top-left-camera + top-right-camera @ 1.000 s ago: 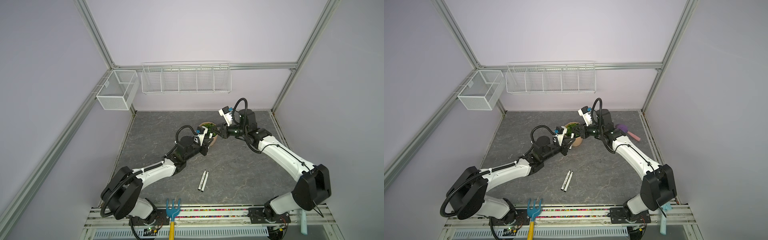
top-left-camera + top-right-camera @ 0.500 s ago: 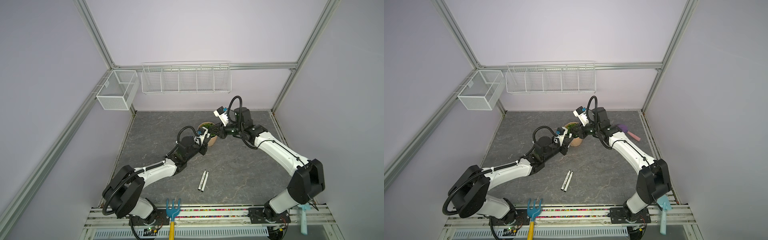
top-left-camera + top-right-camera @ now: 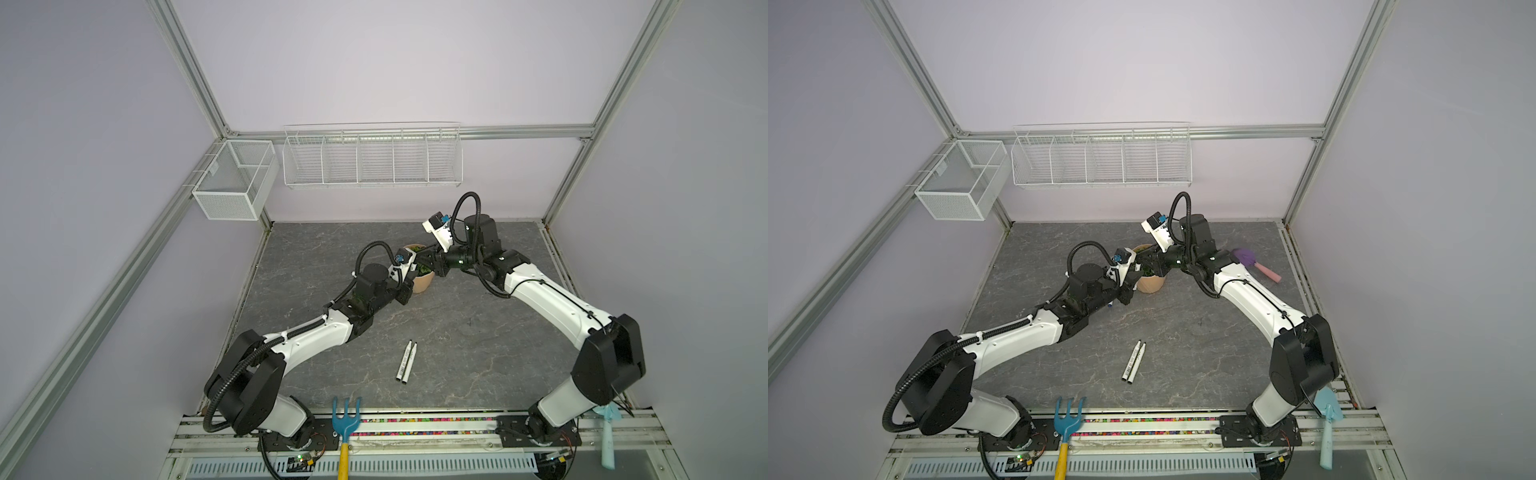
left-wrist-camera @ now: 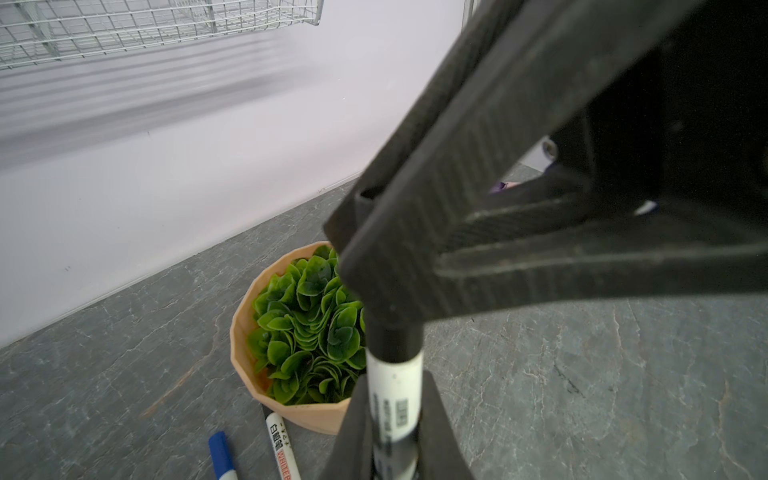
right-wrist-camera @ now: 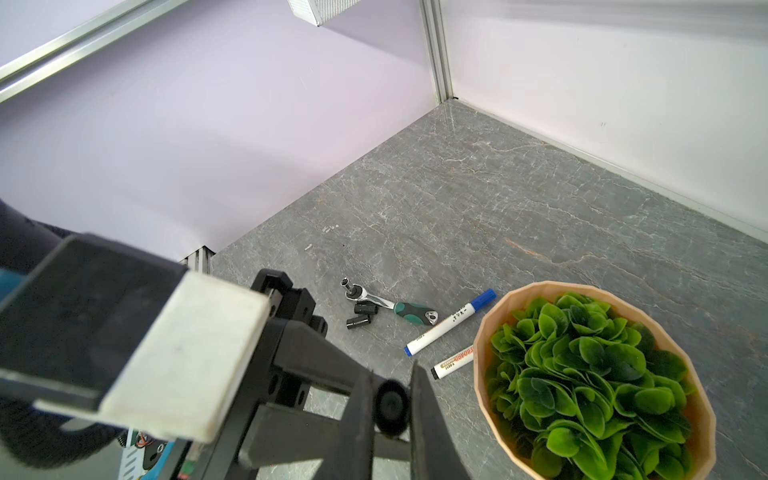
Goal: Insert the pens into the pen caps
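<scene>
Pens (image 3: 405, 360) first: in both top views two slim white ones with dark print along the barrel lie side by side, touching, on the grey worktop (image 3: 478, 353) in the lower middle of the frame. Their small dark tips point up-frame. Above them, at centre, the left arm (image 3: 316, 336) and right arm (image 3: 548, 299) meet over a tan plant pot (image 3: 424, 286); the fingers there are too small to read. In a top view a purple brush (image 3: 1246, 255) with a pink handle lies right of the pot.

Left wrist view: the left fingers (image 4: 353, 432) are closed tight on a held pen (image 4: 395, 395), a white barrel with a dark printed label. A black cap (image 4: 392, 338) sits over its front end, and the right fingers (image 4: 457, 195) are clamped on that cap. It looks pushed up against the barrel, though I cannot be sure it is fully seated. Beside the pot lie a blue-capped pen (image 4: 222, 457) and a red-lettered pen (image 4: 282, 444), the latter right against the pot.

Right wrist view: the right fingers pinch the black cap, seen end-on as a round dark disc. On the worktop beyond, two loose black sockets (image 5: 365, 309), short and stubby, lie just beside a green-handled ratchet wrench (image 5: 411, 309). The blue-capped pen lies between the wrench and the pot, and the red-lettered pen is partly hidden behind the pot's rim.
</scene>
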